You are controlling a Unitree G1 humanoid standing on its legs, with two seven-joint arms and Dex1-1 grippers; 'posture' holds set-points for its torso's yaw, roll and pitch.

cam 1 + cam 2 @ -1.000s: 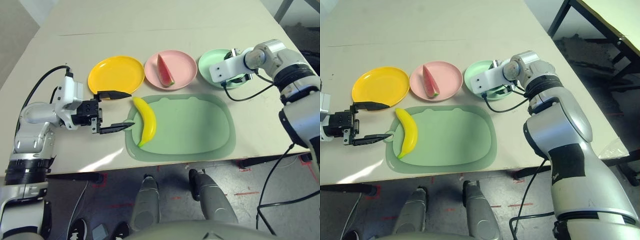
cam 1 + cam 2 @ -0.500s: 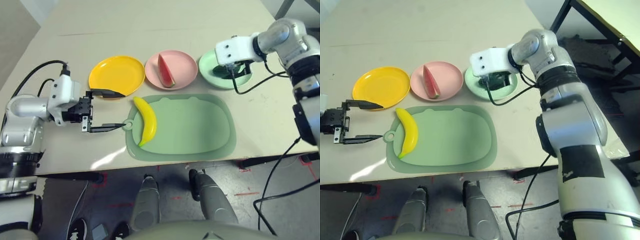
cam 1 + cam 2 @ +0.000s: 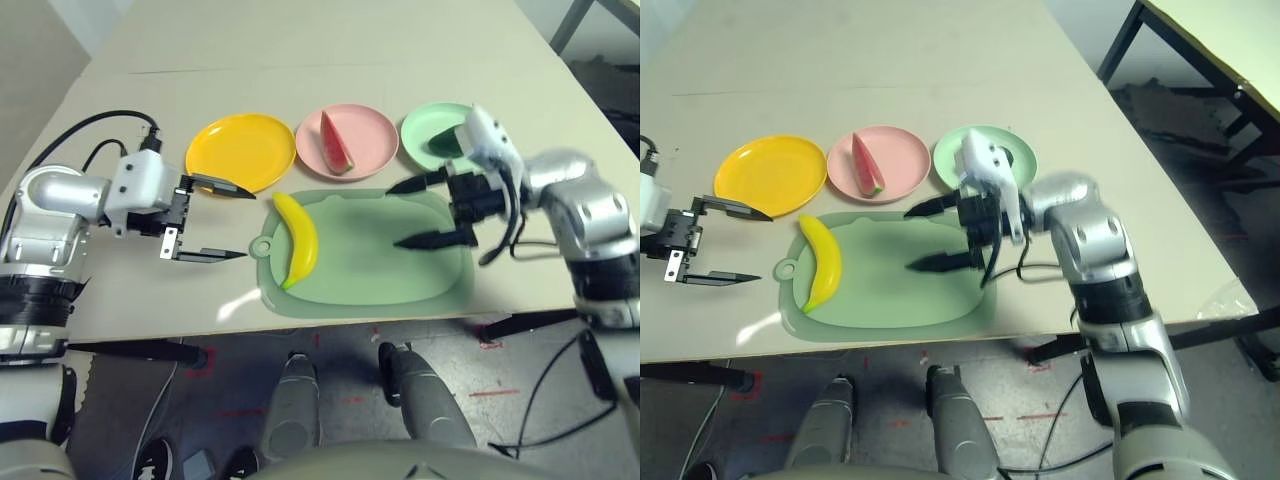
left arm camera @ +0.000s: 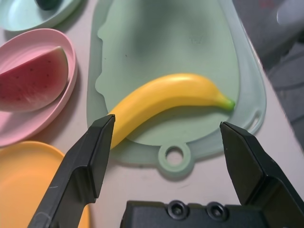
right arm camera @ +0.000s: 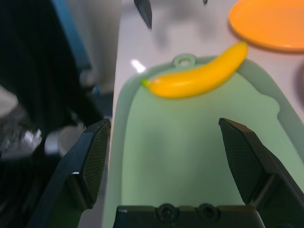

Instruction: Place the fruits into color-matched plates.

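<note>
Jaws of the left gripper (image 3: 247, 223) and right gripper (image 3: 398, 215) stand wide open, both empty. The banana (image 3: 297, 240) lies on the mat (image 3: 385, 285), just ahead of the left jaws. Only it seems left to place: next, the left jaws should close around it, then carry it to the yellow plate (image 3: 235, 155).

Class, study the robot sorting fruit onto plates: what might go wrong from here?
The banana is curved and smooth, so it may roll as the open left gripper closes. The right gripper is open over the green mat, so the two might bump if both move in.
</note>
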